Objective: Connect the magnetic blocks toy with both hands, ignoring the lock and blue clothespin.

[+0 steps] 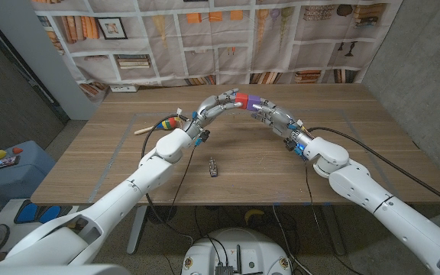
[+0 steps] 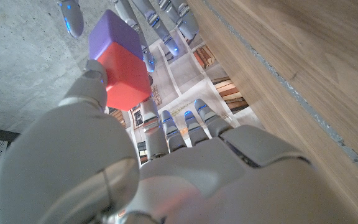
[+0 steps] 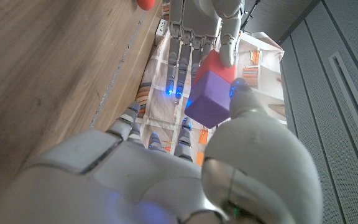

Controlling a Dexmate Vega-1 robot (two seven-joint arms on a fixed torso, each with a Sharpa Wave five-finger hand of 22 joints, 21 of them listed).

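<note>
We've got our left hand (image 1: 218, 104) pinching the red block (image 1: 241, 100) and our right hand (image 1: 275, 116) open beside the purple block (image 1: 253, 102), faces touching above the worktop (image 1: 128, 172). They look light, rigid and smooth, best gripped on flat opposite sides.

Lock (image 1: 214, 167) mid-table (image 1: 113, 172) — colourful wooden-handled toy (image 1: 159, 124) far left

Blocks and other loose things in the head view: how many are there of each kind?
Magnetic blocks: 2, one red block and one purple block, joined, held in the left robot hand.
Lock: 1.
Colourful wooden-handled toy: 1.
Total: 4.
</note>
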